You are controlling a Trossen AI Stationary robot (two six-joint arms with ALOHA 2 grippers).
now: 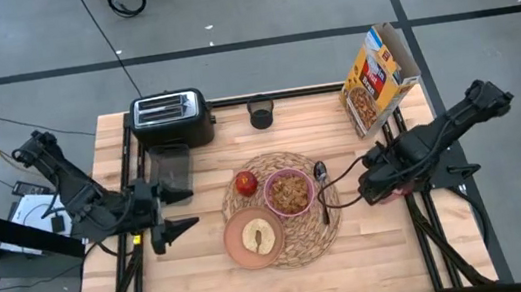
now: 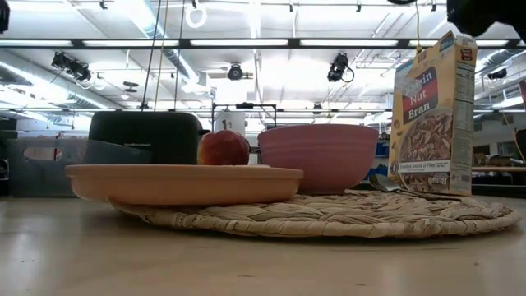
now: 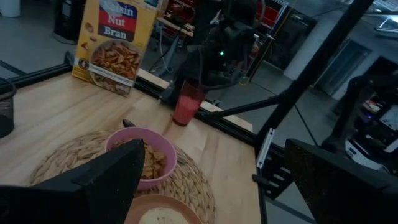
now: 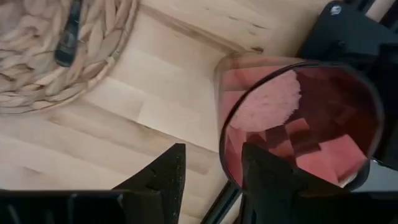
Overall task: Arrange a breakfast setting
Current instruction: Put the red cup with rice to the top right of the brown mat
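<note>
A woven straw placemat (image 1: 312, 242) lies at the table's middle. On it are a pink bowl (image 1: 289, 193) of cereal, a brownish-pink plate (image 1: 242, 253) bearing a bagel half (image 1: 257, 235), a red apple (image 1: 245, 182) and a metal spoon (image 1: 322, 184). A translucent pink cup (image 4: 298, 118) stands upright near the table's right edge (image 3: 185, 109). My right gripper (image 4: 211, 162) is over it from above, open, with the cup's wall between its fingers. My left gripper (image 1: 178, 227) is open and empty, left of the plate. My right gripper has one finger (image 4: 270, 177) inside the cup's mouth and the other (image 4: 163, 177) outside, with bare table showing between the outer finger and the cup's wall (image 4: 222, 143). The fingers point down. I cannot tell whether the inner finger touches the cup.
A black toaster (image 1: 171, 117) stands at the far left, with a dark clear container (image 1: 171, 168) in front of it. A small black cup (image 1: 261, 113) is at the far middle. The cereal box (image 1: 380, 78) stands at the far right. Black frame rails run along the table's sides (image 1: 422, 225).
</note>
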